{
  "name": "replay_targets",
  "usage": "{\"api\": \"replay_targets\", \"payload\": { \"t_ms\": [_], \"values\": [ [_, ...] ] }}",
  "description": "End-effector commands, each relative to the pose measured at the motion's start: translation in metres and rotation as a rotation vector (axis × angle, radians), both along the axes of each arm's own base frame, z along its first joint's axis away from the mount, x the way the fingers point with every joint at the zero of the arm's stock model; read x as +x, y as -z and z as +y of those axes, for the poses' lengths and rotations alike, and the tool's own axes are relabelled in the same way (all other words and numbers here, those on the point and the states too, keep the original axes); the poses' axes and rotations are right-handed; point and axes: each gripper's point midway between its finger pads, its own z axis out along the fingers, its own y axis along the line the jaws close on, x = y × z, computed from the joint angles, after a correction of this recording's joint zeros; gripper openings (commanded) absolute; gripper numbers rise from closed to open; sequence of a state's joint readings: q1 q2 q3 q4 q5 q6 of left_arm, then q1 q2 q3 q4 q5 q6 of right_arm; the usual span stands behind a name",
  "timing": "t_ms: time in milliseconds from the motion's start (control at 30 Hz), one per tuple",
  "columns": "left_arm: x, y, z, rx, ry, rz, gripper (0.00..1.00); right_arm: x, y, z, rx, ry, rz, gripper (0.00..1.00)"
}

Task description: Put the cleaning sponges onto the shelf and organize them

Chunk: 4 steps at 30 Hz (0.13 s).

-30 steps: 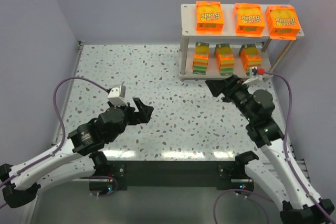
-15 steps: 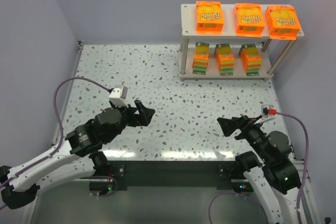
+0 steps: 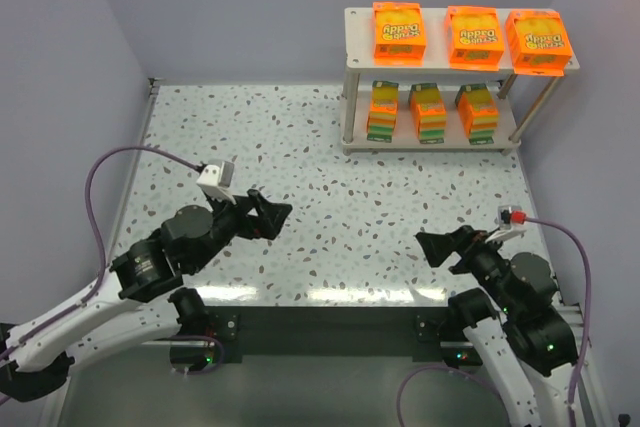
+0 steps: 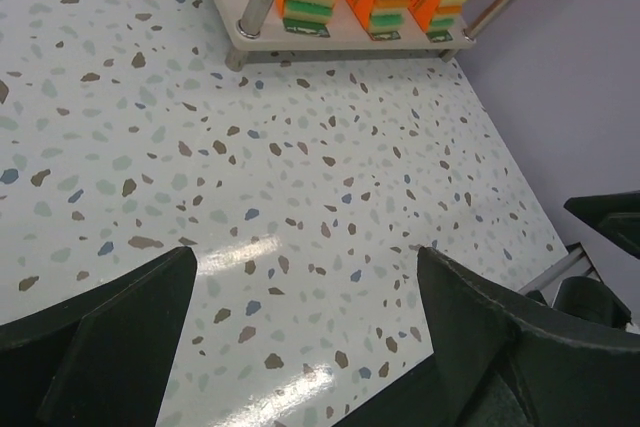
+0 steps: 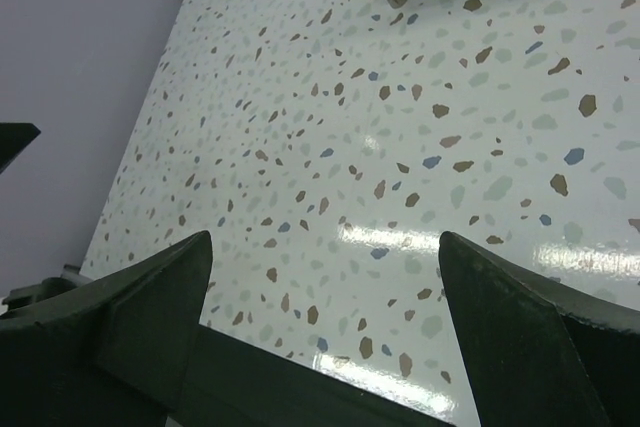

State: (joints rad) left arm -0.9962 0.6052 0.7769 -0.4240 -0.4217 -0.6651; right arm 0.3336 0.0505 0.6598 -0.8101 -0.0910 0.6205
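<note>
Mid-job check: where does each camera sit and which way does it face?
Top external: above and behind the bases, facing shelf and sponges; shows both arms, left hand, right hand.
Left wrist: on the left arm, facing the shelf's lower tier; own fingers below.
Right wrist: on the right arm, facing across the table; own fingers below.
Both wrist views share the table and the shelf's base.

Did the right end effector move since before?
Yes. The right end effector has backed away from the shelf, toward the near edge of the table.
</note>
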Motion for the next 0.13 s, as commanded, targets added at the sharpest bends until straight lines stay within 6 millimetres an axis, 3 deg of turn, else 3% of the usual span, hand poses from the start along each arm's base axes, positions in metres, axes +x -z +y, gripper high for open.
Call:
{"api": "replay_targets", "payload": {
  "t_ms": [0,100],
  "values": [
    [0.0,-0.04,-0.002,-0.053,0.035,-0.111,0.97,0.004,-0.007,-0.004,-0.006,0.03,0.0,0.99],
    [-0.003,-0.053,-0.005,-0.073,0.065,-0.155,0.98,0.009,-0.007,-0.005,-0.01,0.045,0.008,0.99]
  ]
}}
